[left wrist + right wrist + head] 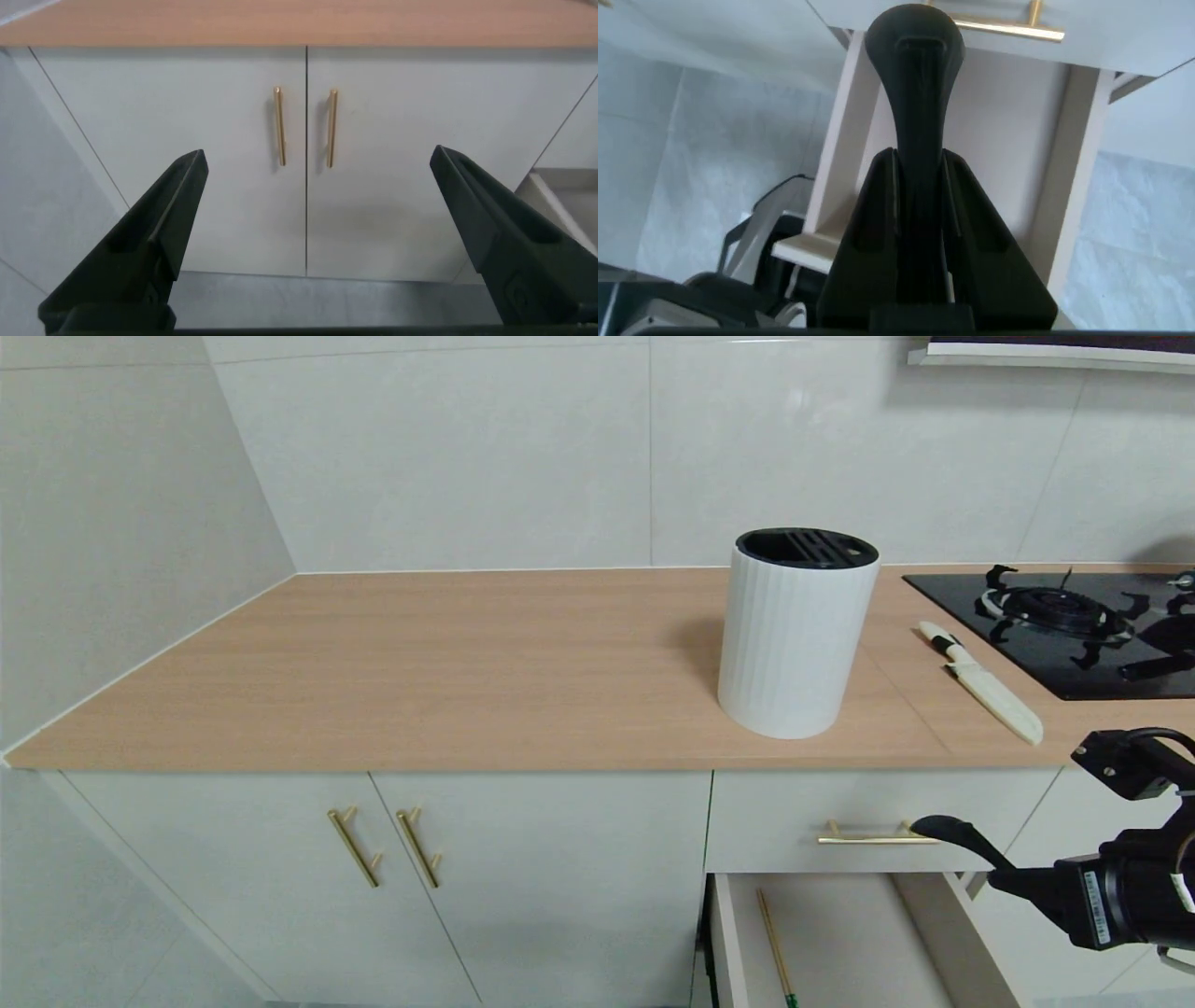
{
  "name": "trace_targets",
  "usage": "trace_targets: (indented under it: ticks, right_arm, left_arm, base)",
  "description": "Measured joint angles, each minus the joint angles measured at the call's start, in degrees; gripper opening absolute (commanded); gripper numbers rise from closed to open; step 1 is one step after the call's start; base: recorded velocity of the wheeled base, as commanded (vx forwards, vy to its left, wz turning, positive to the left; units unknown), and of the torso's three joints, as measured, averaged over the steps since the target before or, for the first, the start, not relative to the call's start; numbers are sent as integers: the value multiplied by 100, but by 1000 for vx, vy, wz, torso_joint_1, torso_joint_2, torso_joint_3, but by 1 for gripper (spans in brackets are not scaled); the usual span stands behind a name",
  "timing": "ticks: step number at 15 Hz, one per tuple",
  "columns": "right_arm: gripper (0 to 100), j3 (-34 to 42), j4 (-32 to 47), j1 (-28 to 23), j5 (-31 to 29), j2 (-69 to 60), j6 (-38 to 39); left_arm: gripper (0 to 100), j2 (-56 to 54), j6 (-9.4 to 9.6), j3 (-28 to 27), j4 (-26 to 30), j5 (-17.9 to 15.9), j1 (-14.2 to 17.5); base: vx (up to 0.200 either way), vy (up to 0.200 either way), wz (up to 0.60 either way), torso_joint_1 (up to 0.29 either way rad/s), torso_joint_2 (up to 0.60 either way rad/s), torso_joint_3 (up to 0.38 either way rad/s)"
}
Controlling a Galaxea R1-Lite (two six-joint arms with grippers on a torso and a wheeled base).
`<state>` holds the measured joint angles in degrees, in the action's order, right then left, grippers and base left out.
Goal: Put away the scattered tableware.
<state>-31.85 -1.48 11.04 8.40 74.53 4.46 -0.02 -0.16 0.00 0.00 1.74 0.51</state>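
A cream knife [980,683] with a black band lies on the wooden counter [467,663], between the stove and a tall white ribbed holder [795,635] with a black slotted top. Below the counter edge on the right, my right gripper [934,826] [915,37] is closed on a black handle, hanging in front of a gold drawer handle [873,838] and above the open lower drawer [971,943]. A pair of wooden chopsticks [775,943] lies in that drawer. My left gripper [318,159] is open and faces the white cabinet doors [187,168], holding nothing.
A black gas stove [1064,616] takes up the counter's far right. Two cabinet doors with gold handles [383,845] sit under the left part of the counter. White tiled walls close off the back and left. The open drawer [1064,168] juts out at the lower right.
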Motion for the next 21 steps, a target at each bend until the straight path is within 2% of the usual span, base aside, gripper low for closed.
trace_targets:
  ticks: [16, 21]
  right_arm:
    - [0, 363, -664, 72, -33, 592, -15]
    - [0, 424, -769, 72, -38, 628, -17]
  left_arm:
    - [100, 0, 2, 0, 0, 0, 0]
    - [100, 0, 2, 0, 0, 0, 0]
  base:
    - [0, 0, 0, -152, 467, 308]
    - [0, 0, 0, -18, 89, 66]
